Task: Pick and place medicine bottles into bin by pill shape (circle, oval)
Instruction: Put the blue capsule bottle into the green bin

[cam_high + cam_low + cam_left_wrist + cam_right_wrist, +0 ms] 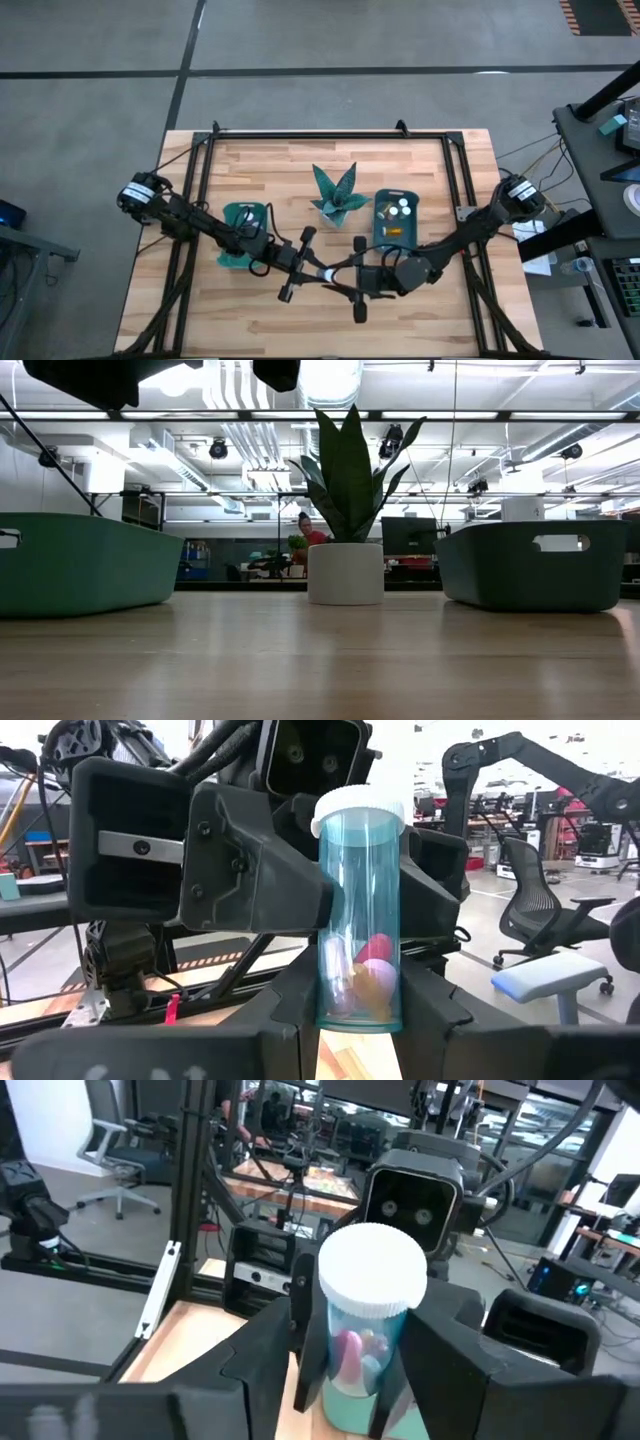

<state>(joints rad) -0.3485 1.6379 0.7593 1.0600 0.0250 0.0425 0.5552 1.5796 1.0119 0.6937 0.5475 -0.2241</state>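
High view: just in front of the plant [335, 195], left gripper [312, 268] and right gripper [345, 275] meet at one bottle [326, 272]. Left wrist view: left fingers [290, 1020] clamp it upright. Right wrist view: the right's hold cannot be told, so the left should let go only once the right's is firm.

Plant [336, 197] between bins: left bin [243, 235], right bin [395, 218] holding bottles [399, 209].

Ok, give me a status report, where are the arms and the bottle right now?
Left gripper shut on the bottle, front middle of table. Right gripper around the same bottle, handover. Plant behind, clear of both.
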